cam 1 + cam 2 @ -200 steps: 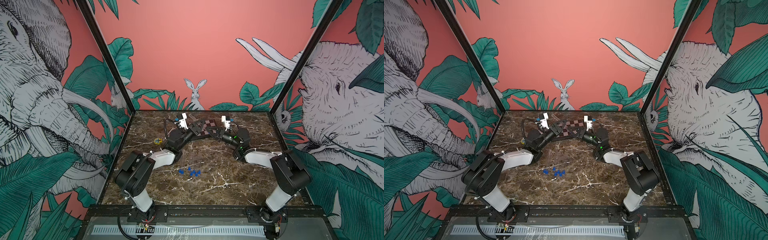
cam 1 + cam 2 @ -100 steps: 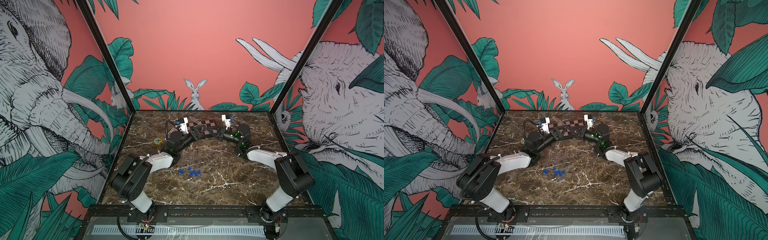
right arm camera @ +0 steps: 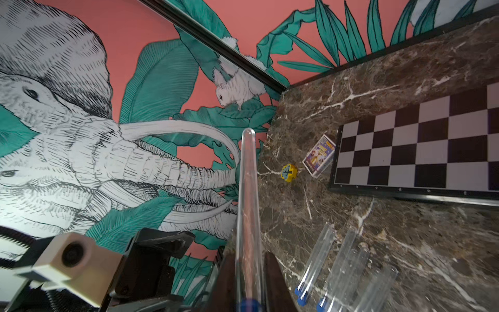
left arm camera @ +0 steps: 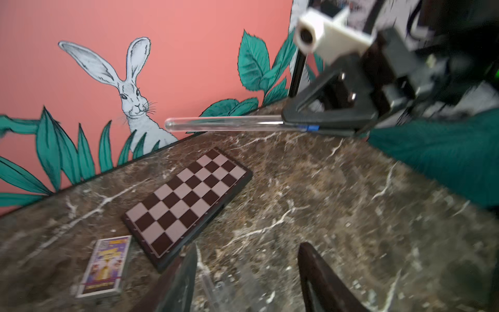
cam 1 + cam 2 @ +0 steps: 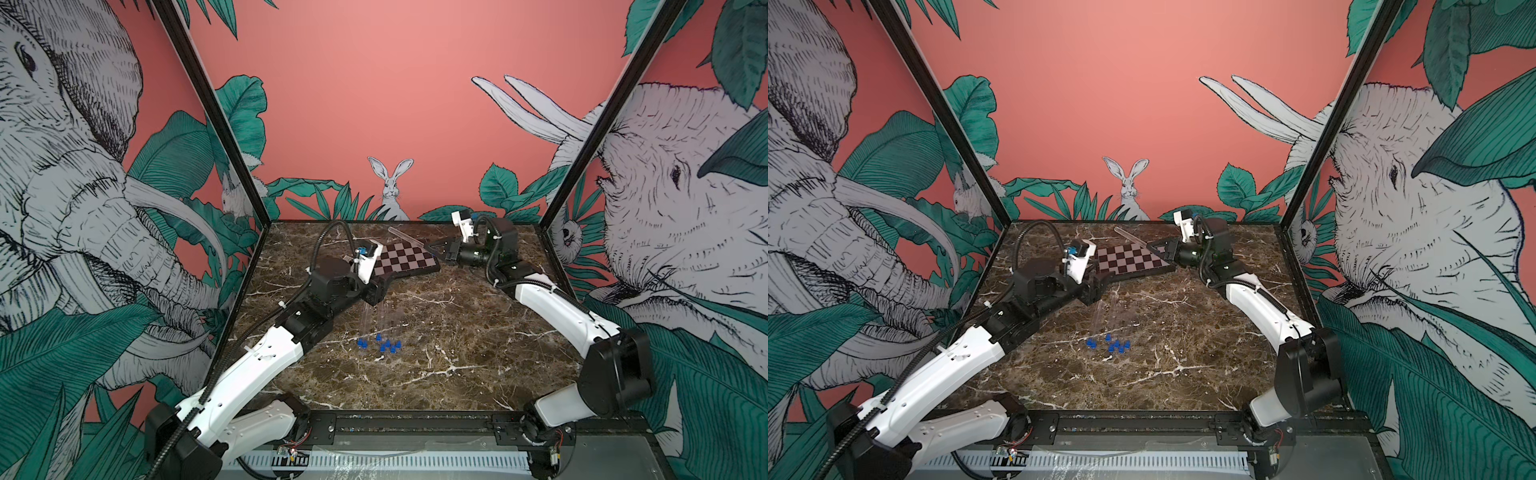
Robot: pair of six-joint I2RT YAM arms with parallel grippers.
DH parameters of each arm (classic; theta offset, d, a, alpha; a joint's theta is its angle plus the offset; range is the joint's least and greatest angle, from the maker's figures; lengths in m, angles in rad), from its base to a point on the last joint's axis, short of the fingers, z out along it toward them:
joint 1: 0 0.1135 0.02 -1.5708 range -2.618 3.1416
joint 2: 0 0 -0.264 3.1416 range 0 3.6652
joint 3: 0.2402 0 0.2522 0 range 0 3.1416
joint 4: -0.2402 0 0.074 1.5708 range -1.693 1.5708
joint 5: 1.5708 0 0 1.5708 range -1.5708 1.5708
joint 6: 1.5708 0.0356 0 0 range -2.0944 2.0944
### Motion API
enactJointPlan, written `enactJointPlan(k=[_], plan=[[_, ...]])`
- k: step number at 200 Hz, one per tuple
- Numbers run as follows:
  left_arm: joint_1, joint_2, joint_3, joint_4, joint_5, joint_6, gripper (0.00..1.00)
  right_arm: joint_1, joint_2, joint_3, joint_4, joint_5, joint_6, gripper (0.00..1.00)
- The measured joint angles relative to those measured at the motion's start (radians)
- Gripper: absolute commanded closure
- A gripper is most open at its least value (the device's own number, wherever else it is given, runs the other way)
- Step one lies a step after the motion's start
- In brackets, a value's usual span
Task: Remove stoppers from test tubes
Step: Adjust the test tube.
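The right gripper [image 4: 305, 127] has its jaws clamped on a clear test tube [image 4: 224, 125] at the end plugged by a blue stopper [image 4: 312, 128], level above the worktop [image 4: 351, 216] — light, slick, probably brittle. The left gripper [image 4: 247, 256] has its jaws apart and empty — it should pinch only the stopper's head.

No text, number or brand can be read in any view. Printing is carried on the face of a small colourful box [image 4: 104, 266], which lies on the surface [image 4: 337, 194] just beside the chessboard [image 4: 189, 200]. The printing (a band of yellow lettering at one end, a dark strip with more at the other) is too blurred to be made out. A blue dial-like face is borne by the yellow toy piece [image 3: 289, 173], and its marks cannot be read either.
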Motion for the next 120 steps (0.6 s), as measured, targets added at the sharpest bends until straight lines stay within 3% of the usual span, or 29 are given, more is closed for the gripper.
enactJointPlan(k=[55, 120], plan=[[-0.072, 0.129, -0.063, 0.072, -0.124, 0.455, 0.36, 0.002, 0.016, 0.134, -0.369, -0.019, -0.187, 0.96], [-0.078, 0.147, -0.069, 0.2, -0.095, 0.622, 0.36, 0.014, 0.045, 0.134, -0.557, -0.025, -0.279, 0.94]])
